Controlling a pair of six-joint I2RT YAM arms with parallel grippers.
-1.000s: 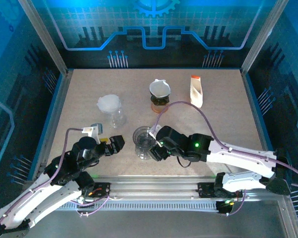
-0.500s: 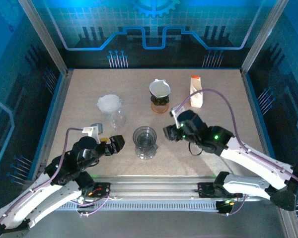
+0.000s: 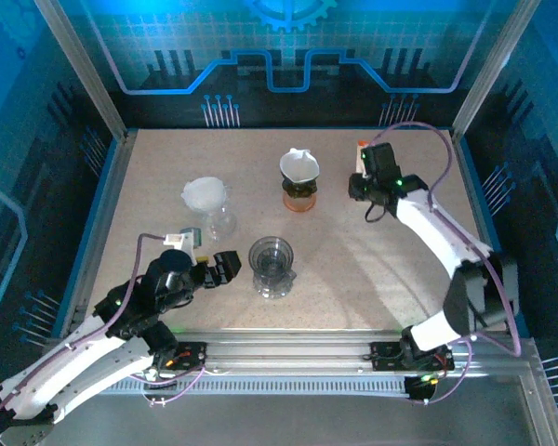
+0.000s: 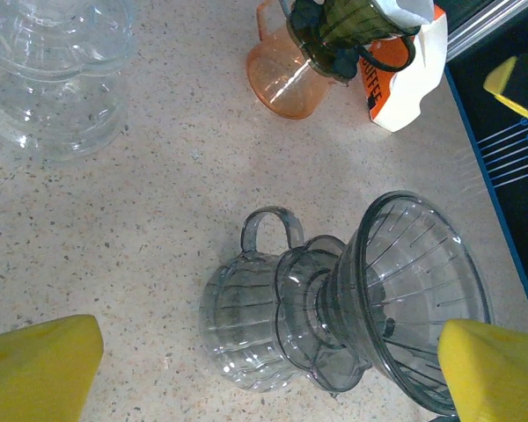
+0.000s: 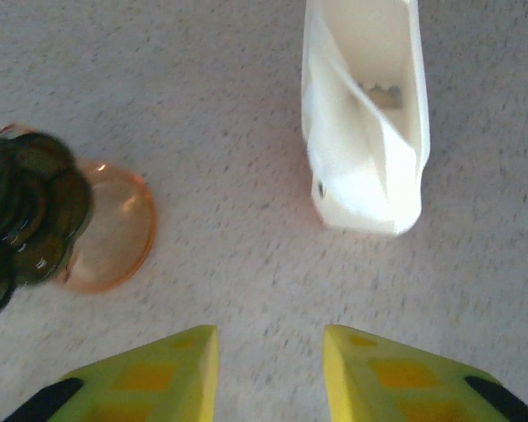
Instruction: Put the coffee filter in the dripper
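An empty grey dripper (image 3: 272,255) (image 4: 418,299) stands on a grey glass server (image 4: 246,325) at the front middle of the table. The coffee filter pack (image 5: 365,123) (image 4: 405,79) is a white pouch lying at the back right, its mouth open; in the top view its orange end (image 3: 361,149) shows past the arm. My right gripper (image 3: 363,190) (image 5: 270,369) hovers just short of the pouch, open, with bare table between its yellow fingers. My left gripper (image 3: 225,268) (image 4: 264,369) is wide open to the left of the grey dripper, not touching it.
A dark dripper with a white filter (image 3: 299,167) sits on an orange server (image 3: 299,197) (image 5: 110,233) just left of the pouch. A clear dripper with a filter (image 3: 206,195) (image 4: 53,79) stands on a clear server at the left. Frame posts and walls ring the table.
My right arm has swung away from the grey dripper to the back right over the filter pouch, and its jaws have narrowed. The left arm has shifted only slightly.
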